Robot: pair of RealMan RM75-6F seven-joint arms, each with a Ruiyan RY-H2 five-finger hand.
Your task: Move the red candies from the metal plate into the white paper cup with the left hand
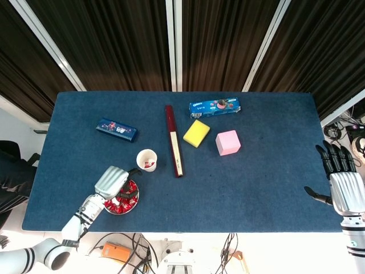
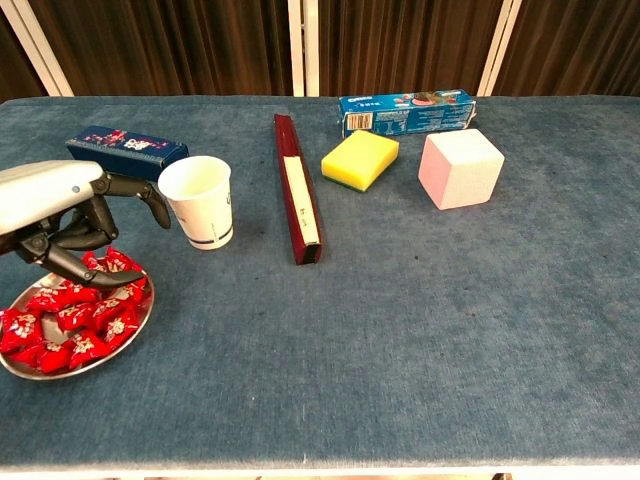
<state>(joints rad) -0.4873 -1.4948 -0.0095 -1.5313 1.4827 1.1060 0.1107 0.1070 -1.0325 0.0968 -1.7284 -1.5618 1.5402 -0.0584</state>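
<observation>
Here the left hand [image 2: 60, 215] hovers over the metal plate [image 2: 130, 335], fingers spread and curved downward above the red candies [image 2: 75, 320], holding nothing; the plate sits near the table's [image 1: 256, 177] front-left corner. The white paper cup [image 2: 200, 200] stands upright at about 1 o'clock from the plate, with one red candy [image 1: 149, 165] visible inside from the head view. The right hand [image 1: 342, 180] rests off the table's right edge, fingers extended and apart, empty.
</observation>
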